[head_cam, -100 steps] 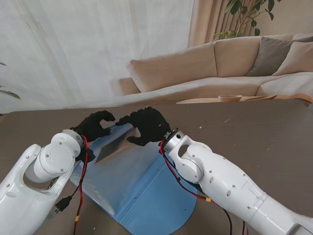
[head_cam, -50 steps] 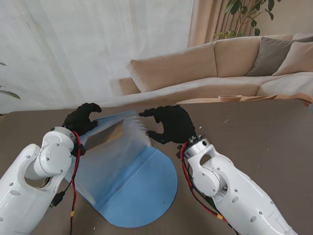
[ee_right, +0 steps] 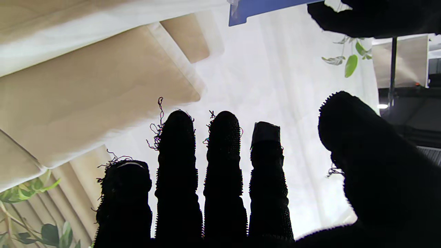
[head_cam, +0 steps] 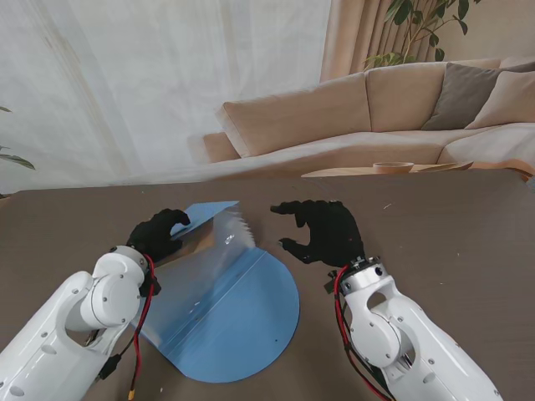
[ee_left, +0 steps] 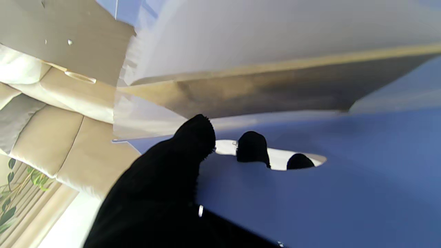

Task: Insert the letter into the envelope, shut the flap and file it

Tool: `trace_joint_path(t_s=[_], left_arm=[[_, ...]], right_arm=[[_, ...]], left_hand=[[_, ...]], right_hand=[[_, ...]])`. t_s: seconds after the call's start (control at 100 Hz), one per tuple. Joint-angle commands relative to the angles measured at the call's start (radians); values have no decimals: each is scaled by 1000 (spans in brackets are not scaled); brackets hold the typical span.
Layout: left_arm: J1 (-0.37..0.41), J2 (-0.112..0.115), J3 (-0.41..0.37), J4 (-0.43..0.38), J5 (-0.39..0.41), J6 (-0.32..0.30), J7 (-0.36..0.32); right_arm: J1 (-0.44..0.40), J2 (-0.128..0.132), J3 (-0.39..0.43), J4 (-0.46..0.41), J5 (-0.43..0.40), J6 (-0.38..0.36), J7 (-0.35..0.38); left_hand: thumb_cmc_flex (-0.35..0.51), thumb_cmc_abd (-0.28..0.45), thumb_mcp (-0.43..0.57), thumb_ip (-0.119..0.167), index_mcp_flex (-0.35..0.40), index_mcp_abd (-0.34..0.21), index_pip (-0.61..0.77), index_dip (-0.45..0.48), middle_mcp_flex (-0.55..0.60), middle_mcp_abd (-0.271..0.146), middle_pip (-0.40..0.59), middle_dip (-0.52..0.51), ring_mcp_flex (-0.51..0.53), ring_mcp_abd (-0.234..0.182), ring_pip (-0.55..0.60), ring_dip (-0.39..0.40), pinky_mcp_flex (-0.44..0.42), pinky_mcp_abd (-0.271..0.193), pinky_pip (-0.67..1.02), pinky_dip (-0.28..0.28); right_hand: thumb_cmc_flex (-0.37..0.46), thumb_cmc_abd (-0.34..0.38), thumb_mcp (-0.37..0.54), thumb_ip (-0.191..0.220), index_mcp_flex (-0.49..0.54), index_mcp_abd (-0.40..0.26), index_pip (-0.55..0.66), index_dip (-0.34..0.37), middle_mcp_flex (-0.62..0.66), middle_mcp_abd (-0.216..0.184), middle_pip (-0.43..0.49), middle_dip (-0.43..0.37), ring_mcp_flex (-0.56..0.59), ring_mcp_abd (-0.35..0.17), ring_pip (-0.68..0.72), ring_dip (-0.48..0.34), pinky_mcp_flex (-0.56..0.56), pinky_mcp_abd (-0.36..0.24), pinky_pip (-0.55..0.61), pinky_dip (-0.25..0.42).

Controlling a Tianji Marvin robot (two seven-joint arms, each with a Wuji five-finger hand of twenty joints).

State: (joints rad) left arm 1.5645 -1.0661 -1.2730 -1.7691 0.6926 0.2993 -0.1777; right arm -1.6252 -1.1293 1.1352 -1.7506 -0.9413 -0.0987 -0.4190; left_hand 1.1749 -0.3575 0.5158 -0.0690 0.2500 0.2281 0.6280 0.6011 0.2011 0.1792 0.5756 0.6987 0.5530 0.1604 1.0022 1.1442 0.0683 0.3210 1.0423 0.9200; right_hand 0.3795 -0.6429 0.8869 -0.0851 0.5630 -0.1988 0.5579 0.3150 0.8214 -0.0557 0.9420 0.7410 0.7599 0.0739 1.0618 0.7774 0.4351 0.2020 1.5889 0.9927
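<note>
Nearest us, the blue plastic envelope (head_cam: 221, 313) lies on the dark counter (head_cam: 451, 225), round flap open. Our left hand (head_cam: 156, 235) pinches its raised far edge. Right hand (head_cam: 324, 230) hovers spread, empty. Letter inside; closing and filing remain.

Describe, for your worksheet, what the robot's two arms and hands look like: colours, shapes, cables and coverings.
Both arms are glossy white, built of rounded segments with bulbous joints. Red and black cables run outside the left arm and the right arm. The left hand and right hand have five fingers in black knitted gloves; the right wrist view shows nubbed fabric and frayed threads on the fingertips.
</note>
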Motion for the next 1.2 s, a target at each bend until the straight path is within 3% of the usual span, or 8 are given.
trace_joint_path(t_s=[0.0,0.12,0.27,0.36,0.44,0.54,0.8,1.19], left_arm=[[35,-4,9,1,-3,-6,-33],[66,3,10,-8,-9,-17,-65],[91,13,8,-22,-11,-29,-112],[101,17,5,-27,0,-45,-127],[114,18,-7,-35,-9,-65,-136],[140,14,-32,-42,-37,-115,-117],[250,-14,-112,-31,-174,-372,31],[351,-44,-148,21,-300,-625,170]], right_arm=[[-22,1,4,-4,9,7,8],[-42,0,18,-5,17,9,2],[-56,-3,27,-3,34,10,-2],[-62,-4,30,-1,39,13,-3],[-65,-6,30,0,52,15,2],[-66,-6,26,4,69,14,17],[-39,-25,-38,37,228,41,68],[-24,-54,-133,79,419,66,97]], left_hand=[[23,13,-5,-8,-42,-17,14,2,-22,-20,-38,-20,-45,15,-55,-9,-31,-26,-28,-26],[-163,35,70,24,-71,-24,-20,-14,-29,-40,-185,-41,-261,15,-209,-175,-101,-46,-146,-77],[-283,-1,47,21,-111,-52,-118,-65,-87,-102,-445,-33,-491,-19,-665,-429,-174,-104,-517,-153],[-345,-18,13,11,-109,-69,-234,-126,-91,-128,-513,-137,-530,-50,-907,-491,-181,-141,-805,-89],[-417,-12,-14,0,-109,-88,-310,-158,-85,-146,-542,-287,-519,-66,-969,-735,-150,-161,-924,-267],[-438,58,-78,-3,-108,-118,-356,-179,-85,-160,-554,-365,-520,-80,-989,-864,-137,-177,-962,-404],[-404,179,-251,14,-70,-216,-319,-214,-83,-205,-550,-366,-520,-107,-994,-911,-130,-204,-983,-533],[-413,194,-262,12,-74,-280,-328,-281,-80,-217,-561,-398,-519,-96,-991,-913,-125,-203,-1000,-574]], right_hand=[[-31,10,10,22,-13,9,-10,-8,-49,5,-14,-6,-35,14,-10,-17,-12,9,-12,-3],[-30,8,14,22,-12,9,-10,-8,-49,6,-15,-8,-36,15,-11,-18,-14,11,-14,-2],[-29,7,17,22,-11,11,-10,-8,-51,8,-15,-9,-38,19,-14,-19,-20,13,-18,-2],[-29,8,18,22,-13,10,-11,-8,-58,10,-28,-18,-45,19,-30,-28,-31,19,-33,-6],[-29,12,17,22,-17,6,-15,-9,-77,19,-93,-65,-59,27,-106,-69,-65,44,-105,-31],[-27,32,3,25,-28,-2,-22,-9,-112,35,-239,-188,-82,38,-313,-186,-124,81,-261,-104],[41,199,-44,64,-67,26,-55,-30,-208,80,-446,-421,-179,62,-654,-373,-261,119,-546,-285],[51,320,-95,106,-263,16,-72,-71,-438,65,-492,-473,-413,9,-797,-463,-460,66,-805,-444]])
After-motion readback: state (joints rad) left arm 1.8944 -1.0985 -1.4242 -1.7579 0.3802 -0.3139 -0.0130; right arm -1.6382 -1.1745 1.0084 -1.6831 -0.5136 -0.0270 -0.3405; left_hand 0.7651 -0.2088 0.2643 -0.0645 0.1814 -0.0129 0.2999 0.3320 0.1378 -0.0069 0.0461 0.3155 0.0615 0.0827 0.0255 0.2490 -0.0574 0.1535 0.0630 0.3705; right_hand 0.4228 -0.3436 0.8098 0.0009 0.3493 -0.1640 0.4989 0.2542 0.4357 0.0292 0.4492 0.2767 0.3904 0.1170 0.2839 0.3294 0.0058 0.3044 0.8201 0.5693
